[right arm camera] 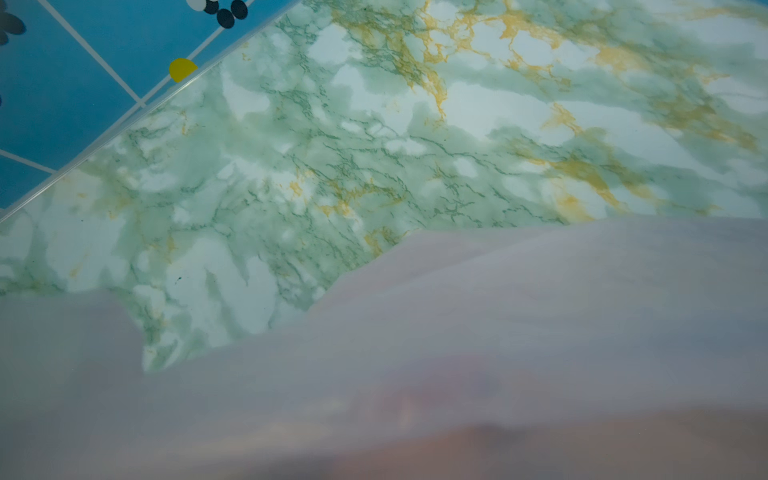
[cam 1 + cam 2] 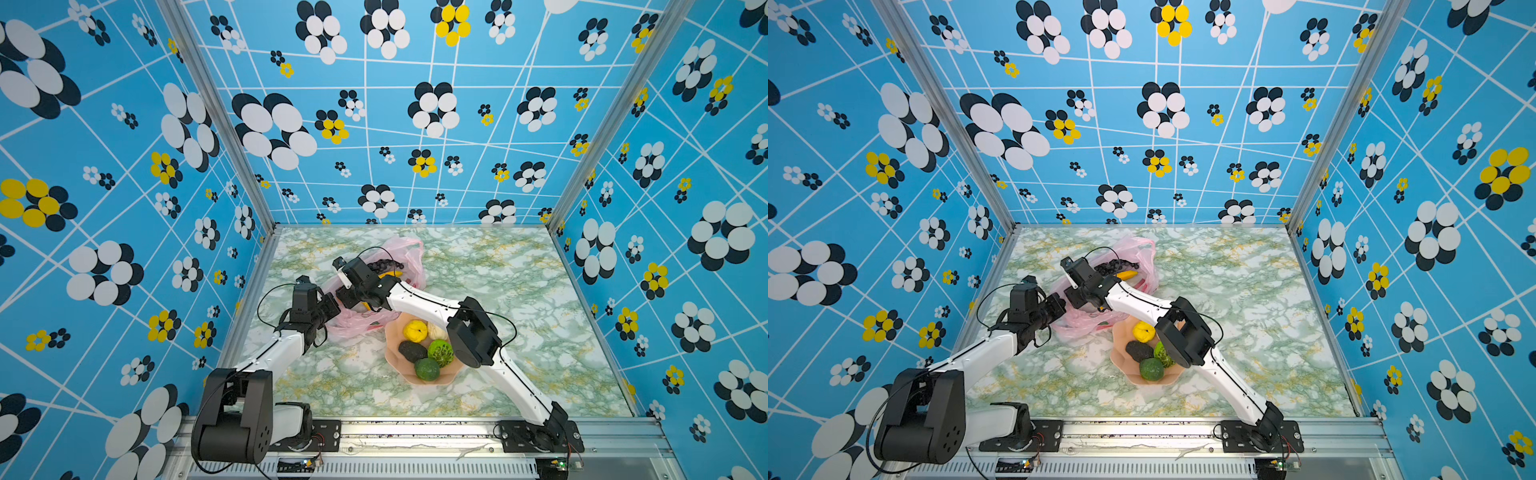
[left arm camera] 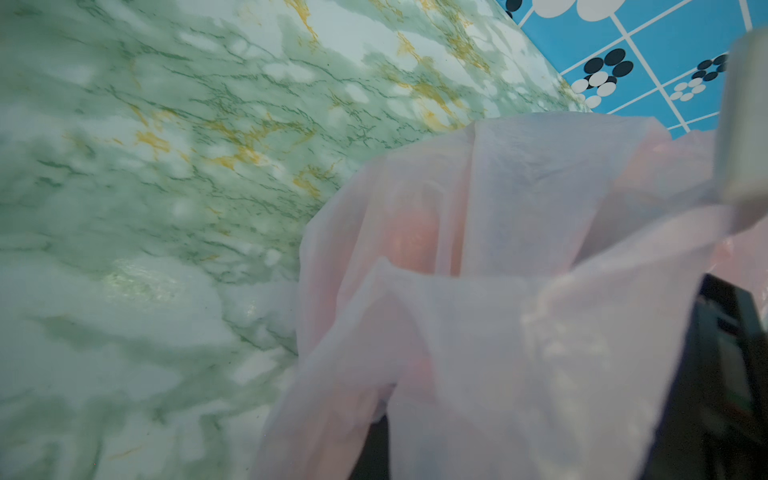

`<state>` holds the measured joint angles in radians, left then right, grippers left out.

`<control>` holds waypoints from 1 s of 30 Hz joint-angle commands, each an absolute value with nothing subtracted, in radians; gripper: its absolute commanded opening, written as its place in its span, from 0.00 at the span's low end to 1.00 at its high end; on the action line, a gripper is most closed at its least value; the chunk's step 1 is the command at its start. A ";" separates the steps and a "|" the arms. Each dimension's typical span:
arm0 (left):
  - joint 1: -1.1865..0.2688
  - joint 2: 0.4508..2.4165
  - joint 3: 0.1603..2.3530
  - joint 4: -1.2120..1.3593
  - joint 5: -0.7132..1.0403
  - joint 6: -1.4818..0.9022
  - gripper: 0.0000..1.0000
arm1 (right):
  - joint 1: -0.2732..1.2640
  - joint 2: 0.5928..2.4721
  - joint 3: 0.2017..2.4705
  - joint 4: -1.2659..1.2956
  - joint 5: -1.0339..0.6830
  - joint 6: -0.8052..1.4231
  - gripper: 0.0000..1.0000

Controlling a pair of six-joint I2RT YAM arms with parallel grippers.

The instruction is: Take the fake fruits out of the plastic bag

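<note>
**Right gripper deep in the pink bag, several fruits in there with it**

You are looking down on a green marble table (image 2: 519, 291). The plastic bag (image 2: 401, 249) lies crumpled near its middle. Your left gripper (image 2: 329, 306) is clamped fully closed on the bag's left edge. Your right gripper (image 2: 350, 299) reaches down among the bag's folds. Pink film hides its jaws, so you cannot tell whether they hold anything.

If those jaws catch film along with fruit, lifting would likely drag the whole bag and could tear it out of the left grip. The right forearm also hangs over the bowl (image 2: 390, 357), so a low retreat could knock fruit out.

The bag contains the grape bunch (image 2: 386, 266), with the banana (image 2: 392, 274) just beside it. The peach bowl, touching the bag's near side, holds five pieces: the yellow ribbed fruit (image 2: 414, 331), the pale piece (image 2: 436, 331), the avocado (image 2: 412, 351), a bumpy green fruit (image 2: 440, 352) and a smooth green fruit (image 2: 427, 369).
</note>
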<state>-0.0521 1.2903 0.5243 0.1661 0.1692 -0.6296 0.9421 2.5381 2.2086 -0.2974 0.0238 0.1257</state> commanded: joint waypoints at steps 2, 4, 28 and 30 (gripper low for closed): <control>-0.043 1.317 0.509 0.195 0.193 -0.640 0.00 | 0.945 2.574 2.257 -0.265 0.045 0.078 0.53; -0.043 1.323 0.509 0.200 0.197 -0.642 0.00 | 0.945 2.590 2.278 -0.267 0.058 0.071 0.52; -0.042 1.328 0.511 0.193 0.196 -0.638 0.00 | 0.945 2.626 2.365 -0.318 0.078 0.047 0.09; -0.042 1.331 0.513 0.195 0.196 -0.639 0.00 | 0.945 2.603 2.334 -0.295 0.081 0.048 0.07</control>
<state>-0.0517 1.3170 0.5243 0.1883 0.1875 -0.6365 0.9421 2.6526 2.3707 -0.2996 0.0586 0.0509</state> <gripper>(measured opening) 0.044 0.076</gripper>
